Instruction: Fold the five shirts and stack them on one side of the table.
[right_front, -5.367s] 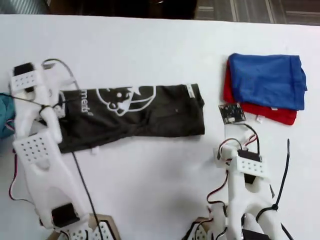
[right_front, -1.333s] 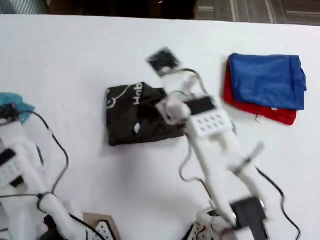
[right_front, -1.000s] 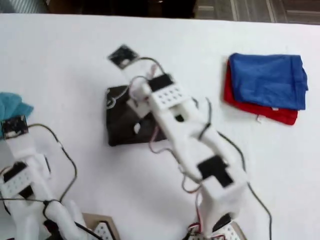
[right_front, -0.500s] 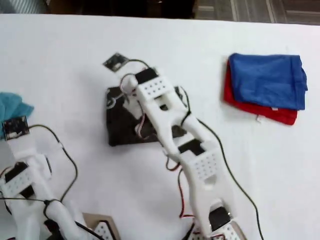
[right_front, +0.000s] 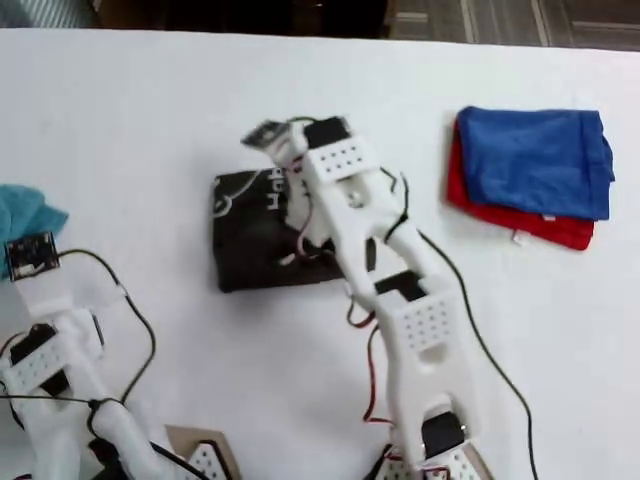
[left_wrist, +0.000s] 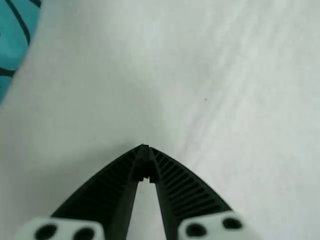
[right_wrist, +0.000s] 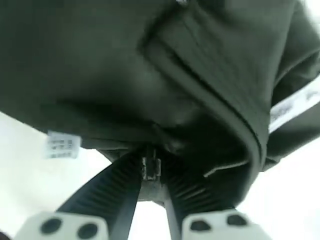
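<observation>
A black shirt (right_front: 250, 240) with white print lies folded in the middle of the table. My right arm (right_front: 345, 185) stretches over its far right part. In the right wrist view the right gripper (right_wrist: 150, 167) is shut with its tips pinching a bunched edge of the black shirt (right_wrist: 150, 75). A folded blue shirt (right_front: 535, 160) sits on a folded red shirt (right_front: 545, 230) at the right side. A teal shirt (right_front: 25, 212) lies at the left edge. My left gripper (left_wrist: 144, 162) is shut over bare table beside the teal shirt (left_wrist: 15, 35).
The white table (right_front: 150, 110) has free room along its far side and between the black shirt and the stack. Loose cables (right_front: 130, 310) trail from the left arm (right_front: 45, 350) near the front left.
My right arm's wrist has shifted to the right and slightly farther over the black shirt's far edge. The shirt stays folded in place. The left arm has not moved.
</observation>
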